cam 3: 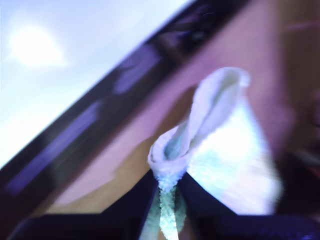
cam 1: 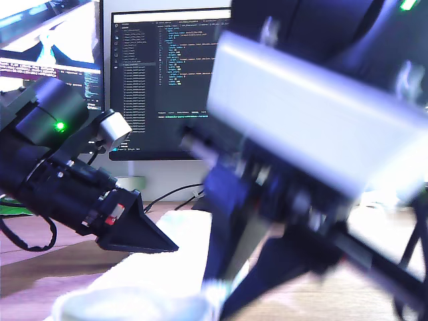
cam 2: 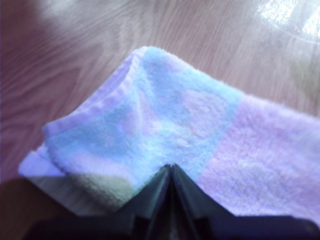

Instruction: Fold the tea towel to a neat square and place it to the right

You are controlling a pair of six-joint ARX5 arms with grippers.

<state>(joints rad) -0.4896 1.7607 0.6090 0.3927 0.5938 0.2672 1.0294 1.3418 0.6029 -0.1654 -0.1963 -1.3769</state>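
The tea towel (cam 2: 170, 130) is soft, light and floppy, so I think it will sag and bend if held by one spot; it is best held by its corners or edge. My first end effector (cam 2: 170, 172) is closed but empty above it, and my second end effector (cam 3: 167, 192) is clenched on a bunched-up bit, lifting it. It is white and fluffy with a pale pink stripe, lying partly folded on the wooden worktop (cam 2: 75, 60).

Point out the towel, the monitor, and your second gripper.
towel (cam 2: 165, 120): first wrist view, fluffy top of the fold.
monitor (cam 1: 164, 80): exterior view, middle of its dark screen.
my second gripper (cam 3: 167, 187): second wrist view, where its fingers pinch cloth.
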